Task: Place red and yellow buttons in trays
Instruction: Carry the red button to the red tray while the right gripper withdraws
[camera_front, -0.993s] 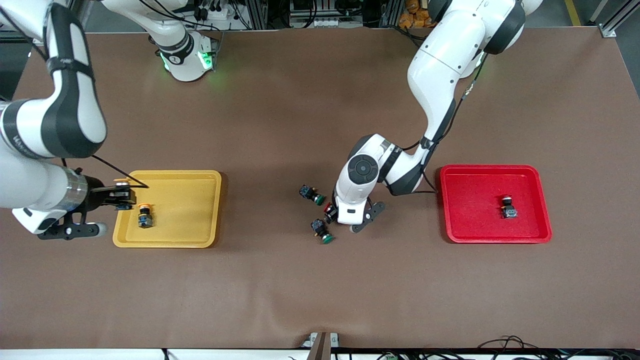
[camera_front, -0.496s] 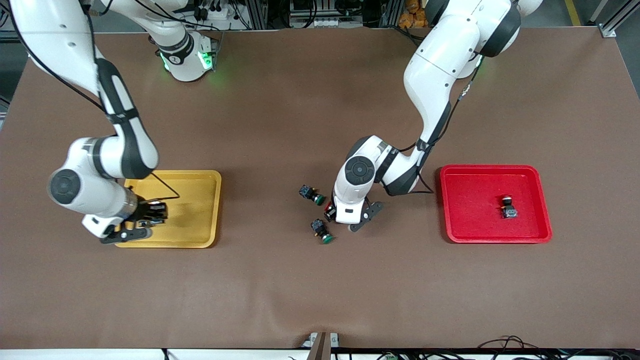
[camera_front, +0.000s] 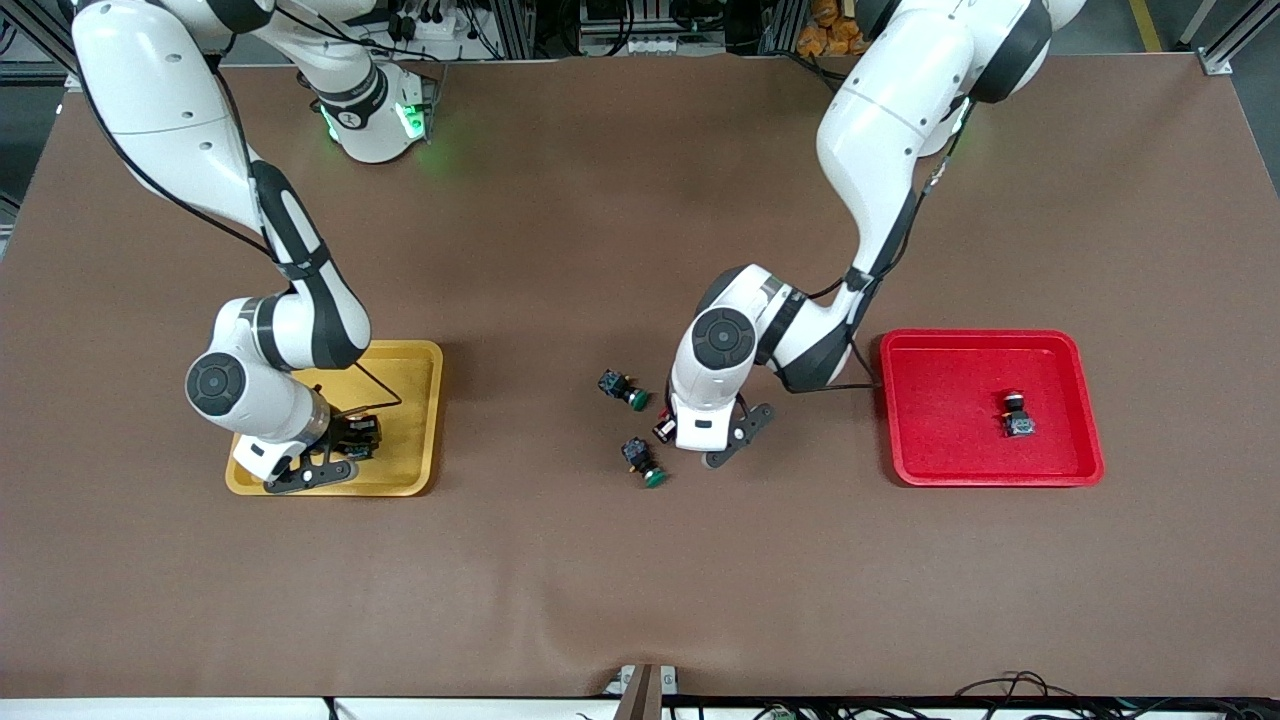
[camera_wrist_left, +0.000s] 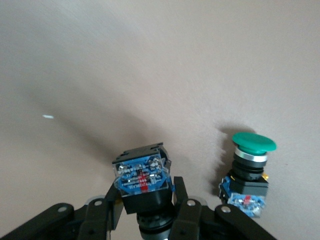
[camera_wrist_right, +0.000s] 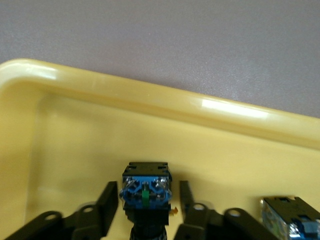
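Step in hand: I judged both arms mid-delivery, the right arm placing a yellow-capped push-button switch (camera_wrist_right: 145, 192) in the shallow yellow plastic tray (camera_front: 410, 420), the left arm picking a red-capped push-button switch (camera_wrist_left: 142, 177) off the brown table mat (camera_front: 560, 580).

Right gripper (camera_front: 325, 458): it was low inside the yellow tray, near its middle, a little toward the front camera. In the right wrist view its fingers (camera_wrist_right: 107, 205) stood a little wider than the switch body between them, a gap showing on each side, so I read the hold as let go. A second blue-and-black switch (camera_wrist_right: 292, 217) lay just beside it in the tray.

Left gripper (camera_front: 700, 440): it was down at the mat between two green-capped switches, one (camera_front: 623, 388) farther from the front camera, the other (camera_front: 643, 462) nearer. In the left wrist view its fingers (camera_wrist_left: 182, 205) pressed both sides of the red-capped switch, blue end outward.

Red tray (camera_front: 1085, 440): it held one red-capped switch (camera_front: 1017, 414), well apart from the left gripper.

Next move: I judged the right arm needed a straight lift clear of both switches, and the left a lift and carry to the red tray.
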